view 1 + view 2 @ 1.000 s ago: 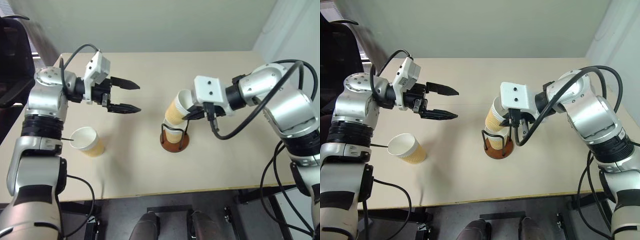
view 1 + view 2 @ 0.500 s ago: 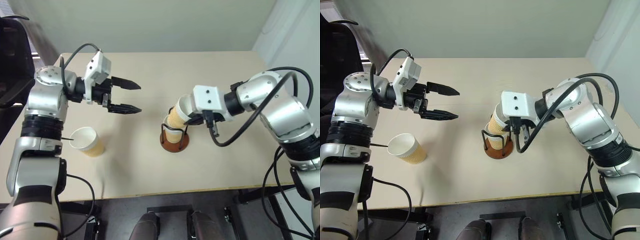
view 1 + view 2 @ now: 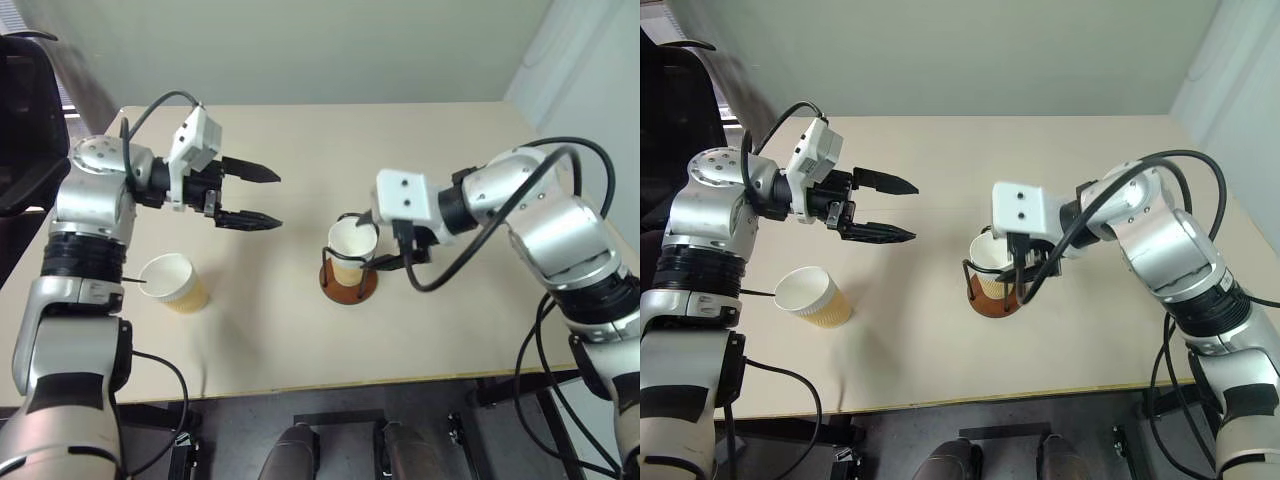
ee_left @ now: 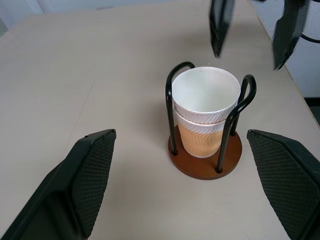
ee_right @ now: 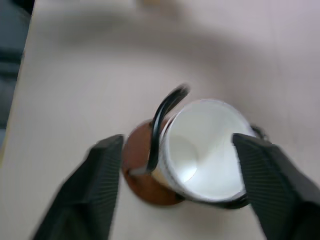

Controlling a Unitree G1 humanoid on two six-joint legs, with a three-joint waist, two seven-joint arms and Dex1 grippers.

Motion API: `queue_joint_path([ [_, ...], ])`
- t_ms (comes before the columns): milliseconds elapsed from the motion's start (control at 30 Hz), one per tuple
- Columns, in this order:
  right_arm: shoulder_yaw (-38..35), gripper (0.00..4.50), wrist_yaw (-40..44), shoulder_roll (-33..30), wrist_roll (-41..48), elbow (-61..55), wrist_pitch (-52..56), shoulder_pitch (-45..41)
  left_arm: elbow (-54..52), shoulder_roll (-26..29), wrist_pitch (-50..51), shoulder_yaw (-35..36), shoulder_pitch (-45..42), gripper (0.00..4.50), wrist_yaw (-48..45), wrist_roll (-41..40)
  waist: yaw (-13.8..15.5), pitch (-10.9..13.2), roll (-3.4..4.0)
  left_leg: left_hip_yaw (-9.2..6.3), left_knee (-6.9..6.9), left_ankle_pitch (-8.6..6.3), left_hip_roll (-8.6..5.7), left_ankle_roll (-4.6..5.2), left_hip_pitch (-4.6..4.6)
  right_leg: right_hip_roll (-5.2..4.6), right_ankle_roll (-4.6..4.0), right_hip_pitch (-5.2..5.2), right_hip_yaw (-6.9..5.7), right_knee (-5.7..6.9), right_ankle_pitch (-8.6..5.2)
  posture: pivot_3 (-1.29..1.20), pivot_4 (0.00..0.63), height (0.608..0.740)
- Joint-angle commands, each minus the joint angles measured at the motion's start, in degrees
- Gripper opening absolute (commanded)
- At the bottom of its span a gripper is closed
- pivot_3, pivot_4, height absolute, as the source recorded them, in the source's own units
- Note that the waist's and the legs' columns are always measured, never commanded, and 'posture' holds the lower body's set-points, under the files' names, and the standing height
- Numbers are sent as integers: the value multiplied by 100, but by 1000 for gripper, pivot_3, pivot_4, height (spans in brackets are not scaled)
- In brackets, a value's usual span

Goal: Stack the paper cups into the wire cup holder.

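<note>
Head views: two paper cups are sitting nested, upright, inside the wire cup holder near the table's middle. The right gripper is hanging right at the holder, fingers spread wide to either side of the cup rim, gripping nothing. The left gripper is hovering above bare tabletop, well apart from the holder, fingers fully spread and empty. The third cup is standing upright on the table near the robot's left, just below the left arm and close to the front edge.

Left wrist view: the stacked cups are sitting straight between the black wire loops on the reddish-brown base; the upper cup's rim is riding slightly above the lower one's. The right gripper's fingers are hanging past the holder.

Right wrist view: its fingers are flanking the holder, one wire loop arching over the white rim.

Risk, as I judge it: a finger drawing back could be catching a wire loop and tipping the light stand. The third cup could be getting nudged off the near edge during an approach.

Room: open table is lying between cup and holder; the far half is free.
</note>
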Motion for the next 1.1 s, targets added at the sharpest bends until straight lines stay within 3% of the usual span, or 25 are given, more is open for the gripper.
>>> queue_joint_path([
  [33,-1176,4471,-227,-27,709,-117,879,-626,-237,107,57,219,-17,4500,-180,-54,5,0,0,0,0,1,0,-1,-1,0,-6,0,-1,0,-3,0,150,740],
  [167,-2230,4471,-39,-749,1619,-358,1858,-1096,-335,215,99,296,46,4500,-117,-45,45,-3,-4,-1,-1,1,-4,-2,-11,0,-22,-2,-3,-6,-13,0,150,740],
  [333,-2770,4471,-327,-1398,2206,-700,2447,-1193,-340,336,93,372,88,4500,-58,19,28,-4,-6,1,-8,-7,-4,-4,-6,0,-49,-2,-3,-4,-39,0,150,740],
  [500,-2864,4471,-582,-1830,2403,-807,2416,-711,-35,386,-215,337,-200,4500,-61,252,18,-6,-14,1,-7,0,0,-12,-2,2,-39,-12,0,22,-34,0,150,740],
  [833,-2784,4471,-850,-2071,2683,-800,1968,-129,1065,1184,-3136,-749,-705,4500,-189,2015,1,-6,-13,-8,1,-22,-5,45,3,3,-29,-30,5,71,-27,0,150,740],
  [1100,-2590,4471,-841,-2046,2745,-587,1629,-16,1103,1769,-3924,-1443,-1062,4500,-189,2257,-10,-7,-14,-9,-2,-23,-9,46,-5,2,-38,-46,2,82,-26,0,150,740],
])
